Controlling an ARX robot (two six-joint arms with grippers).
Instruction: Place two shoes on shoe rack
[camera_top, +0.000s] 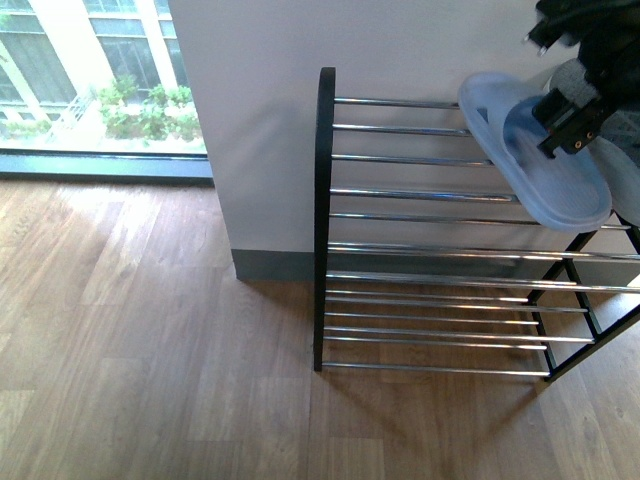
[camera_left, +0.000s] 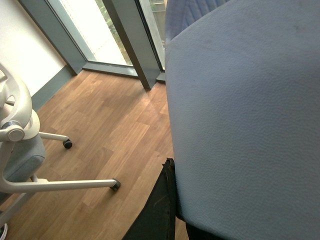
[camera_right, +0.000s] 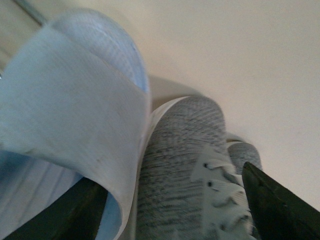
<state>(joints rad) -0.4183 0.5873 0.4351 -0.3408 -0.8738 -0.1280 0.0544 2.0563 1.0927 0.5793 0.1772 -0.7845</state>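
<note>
Pale blue slide (camera_right: 70, 125) fills the right wrist view, its strap close against the lens; in the front view it hangs over the right end of the top tier, toe pointing far-left, close to the right gripper (camera_top: 570, 125), whose fingers are wide open. Just beside it, to the right, grey sneakers (camera_right: 185, 170) rest on the same tier, laces up, the nearer one touching or nearly touching the slide.

Handling, judged: slide is light moulded rubber, bends easily, sole fairly smooth, so it may skate on chrome bars. Strap is the sensible hold. Nothing fragile.

Second blue slide (camera_left: 240, 115) fills the left wrist view, apparently held by the left gripper; fingers mostly hidden, so how far they are open I cannot tell.

Shoe rack (camera_top: 430, 230): chrome bars with open gaps between; a narrow toe or heel could dip through, so lay the sole across several bars. Black side frame (camera_top: 324, 220) bounds the left end. Free bar length lies left of the slide, enough for its mate. White wall (camera_top: 400, 50) closes the far side; wood floor (camera_top: 150, 350) near and left is open.
</note>
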